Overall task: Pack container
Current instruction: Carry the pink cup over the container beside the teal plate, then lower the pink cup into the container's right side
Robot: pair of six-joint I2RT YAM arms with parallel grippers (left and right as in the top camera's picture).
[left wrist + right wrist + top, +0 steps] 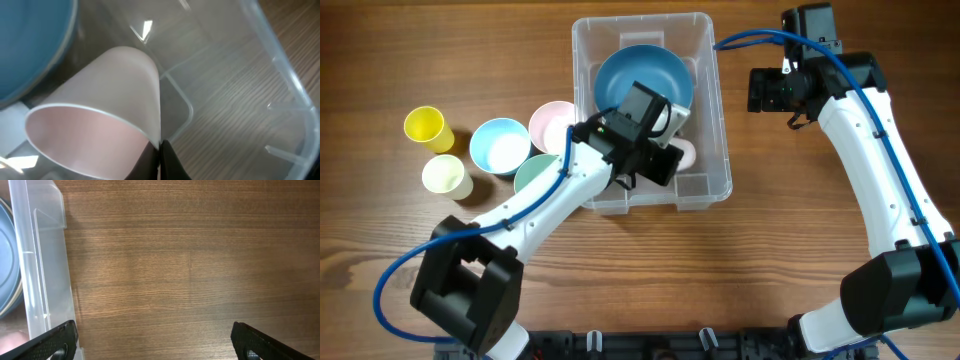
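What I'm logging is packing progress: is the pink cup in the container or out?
In. The pink cup is within the container walls, left gripper pinching its rim.

The left arm (545, 205) and right arm (878, 170) are wearing smooth white shells, with chunky black housings (470, 285) capping their base joints. Blue cables (750, 39) are looping along both. Black boxy modules (642, 108) are crowning both wrists. The right gripper (152, 342) is showing matte black, wedge-shaped fingers (47, 342).
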